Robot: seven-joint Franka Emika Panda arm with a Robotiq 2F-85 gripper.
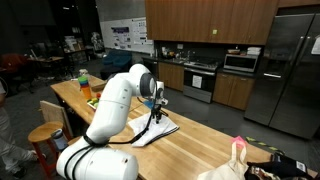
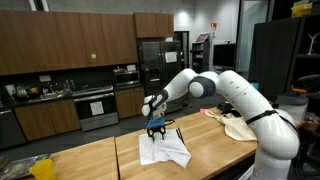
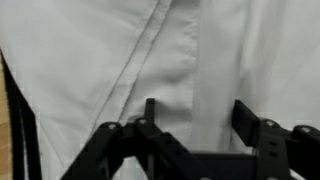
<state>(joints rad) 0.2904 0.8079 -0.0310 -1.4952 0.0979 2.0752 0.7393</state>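
1. A white cloth (image 1: 162, 130) (image 2: 166, 151) lies spread and rumpled on a long wooden table (image 1: 205, 146) (image 2: 85, 160), about midway along the tabletop and nearer its back edge in an exterior view (image 2: 166, 151).
2. The cloth's long axis runs slantwise across the boards, from lower left to upper right in an exterior view (image 1: 162, 130). Which end is its top cannot be told.
3. In the wrist view the cloth (image 3: 210, 50) fills nearly the whole frame. A folded edge or seam crosses it on a diagonal from the top centre down toward the lower left, and a sliver of table (image 3: 6, 130) shows at the left edge.
4. The black gripper (image 1: 155, 104) (image 2: 157, 130) (image 3: 197, 110) points straight down over the cloth's middle, at or just above the fabric. Its fingers (image 3: 150, 108) stand apart with cloth lying in the gap, and no fold is visibly pinched between them.
5. The white arm reaches over the table to the cloth from its base at one end.
6. A cream bag (image 1: 236, 160) (image 2: 236, 126) rests on the table well apart from the cloth, toward that same end.
7. A stack of colourful cups (image 1: 82, 77) stands at the far end of the table in an exterior view, with a wooden stool (image 1: 44, 133) beside the table on the floor.
8. Behind the table is a kitchen wall with brown cabinets, a steel stove (image 1: 200, 80) (image 2: 95, 106) and a steel refrigerator (image 1: 285, 70) (image 2: 150, 65).
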